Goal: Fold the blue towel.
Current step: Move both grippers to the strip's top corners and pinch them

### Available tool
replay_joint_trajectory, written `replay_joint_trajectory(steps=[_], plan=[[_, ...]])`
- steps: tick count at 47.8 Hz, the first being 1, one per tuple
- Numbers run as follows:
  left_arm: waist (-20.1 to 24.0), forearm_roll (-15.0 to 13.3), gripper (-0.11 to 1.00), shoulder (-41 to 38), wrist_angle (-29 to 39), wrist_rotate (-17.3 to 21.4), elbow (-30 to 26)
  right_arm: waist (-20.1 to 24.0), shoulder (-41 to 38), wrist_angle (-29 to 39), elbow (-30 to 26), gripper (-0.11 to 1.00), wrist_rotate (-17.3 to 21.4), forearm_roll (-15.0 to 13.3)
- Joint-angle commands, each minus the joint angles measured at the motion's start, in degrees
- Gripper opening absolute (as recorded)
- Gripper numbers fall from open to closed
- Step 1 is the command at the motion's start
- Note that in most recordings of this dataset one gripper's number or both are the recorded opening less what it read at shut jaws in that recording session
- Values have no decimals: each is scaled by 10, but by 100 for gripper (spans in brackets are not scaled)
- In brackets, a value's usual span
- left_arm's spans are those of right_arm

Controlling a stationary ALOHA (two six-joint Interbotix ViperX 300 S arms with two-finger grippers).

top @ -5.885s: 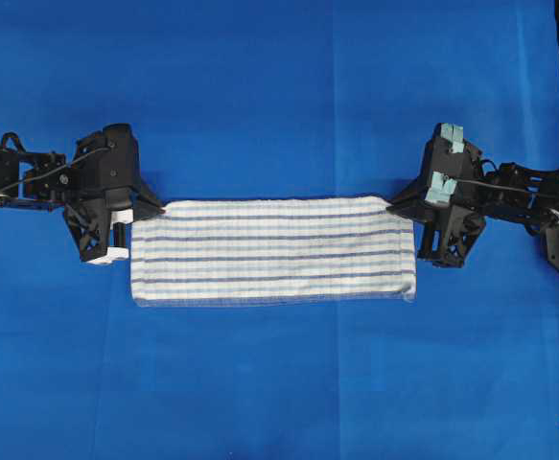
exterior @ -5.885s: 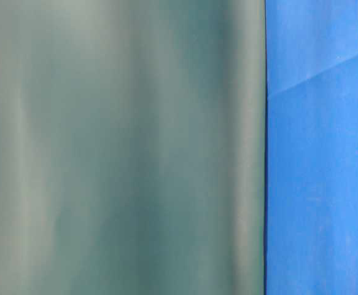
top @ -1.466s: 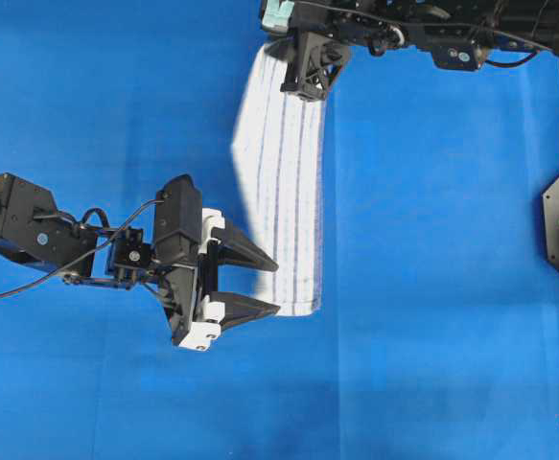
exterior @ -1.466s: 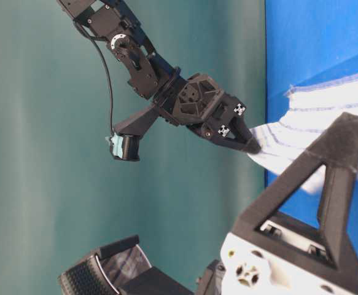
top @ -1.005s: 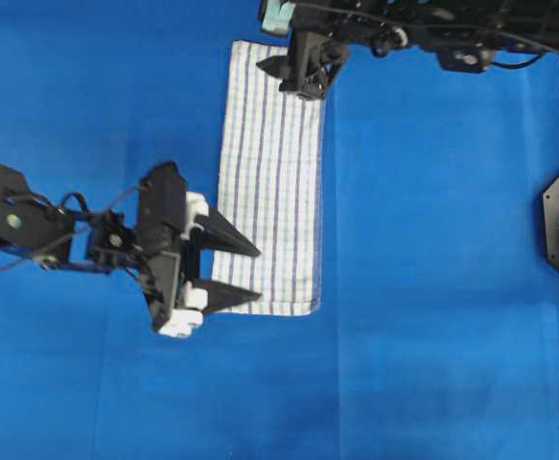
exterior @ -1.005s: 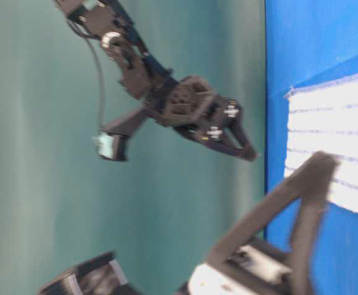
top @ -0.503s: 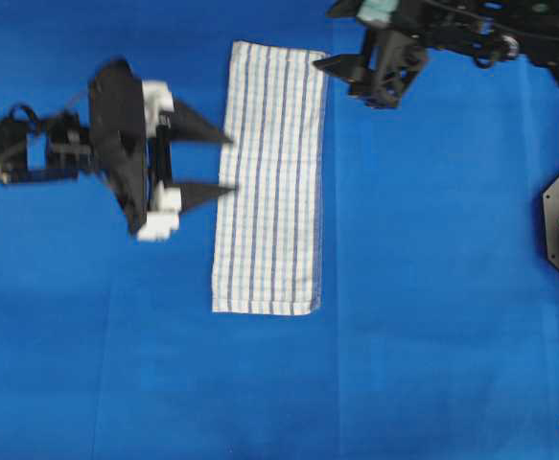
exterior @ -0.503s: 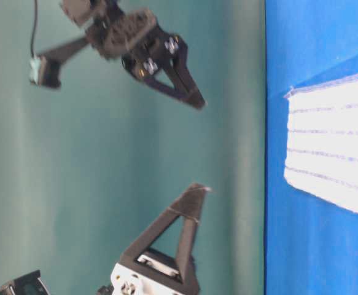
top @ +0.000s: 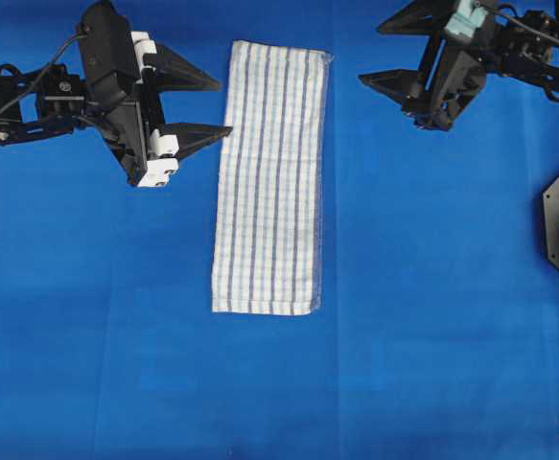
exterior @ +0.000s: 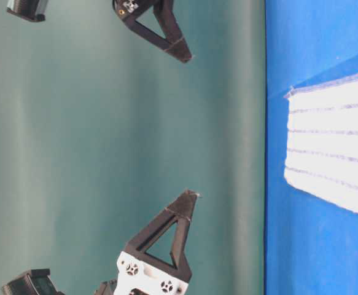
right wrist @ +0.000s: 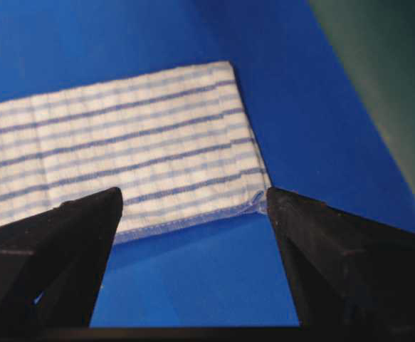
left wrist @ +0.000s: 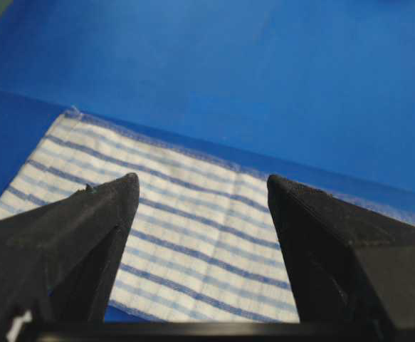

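- The overhead view looks straight down on the blue table covering [top: 279, 383], taking in the whole towel [top: 269, 177].
- The table-level view sits low at the table's edge, turned sideways, covering at 3 o'clock.
- Each wrist view looks out close between its own fingers toward the towel's end, which all four views share.

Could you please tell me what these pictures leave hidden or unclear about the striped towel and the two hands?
- White woven towel with blue stripes: its layer count, from overhead.
- Table-level view: most of the towel is cut off by the right edge.
- Left hand, right hand: height above the table, from overhead.
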State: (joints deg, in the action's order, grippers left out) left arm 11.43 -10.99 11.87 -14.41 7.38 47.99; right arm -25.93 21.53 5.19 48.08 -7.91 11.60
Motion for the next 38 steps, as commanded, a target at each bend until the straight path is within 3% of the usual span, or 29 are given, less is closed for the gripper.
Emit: replay_joint_trajectory(steps=[1, 17, 38], plan=[[9, 1, 67, 6, -3, 2, -6, 1, -16, -10, -23, 88, 2, 2], [96, 5, 67, -69, -35, 5, -23, -22, -122, -47, -62, 88, 12, 4], [156, 5, 67, -232, -72, 16, -99, -47, -252, -137, -77, 88, 46, 25]])
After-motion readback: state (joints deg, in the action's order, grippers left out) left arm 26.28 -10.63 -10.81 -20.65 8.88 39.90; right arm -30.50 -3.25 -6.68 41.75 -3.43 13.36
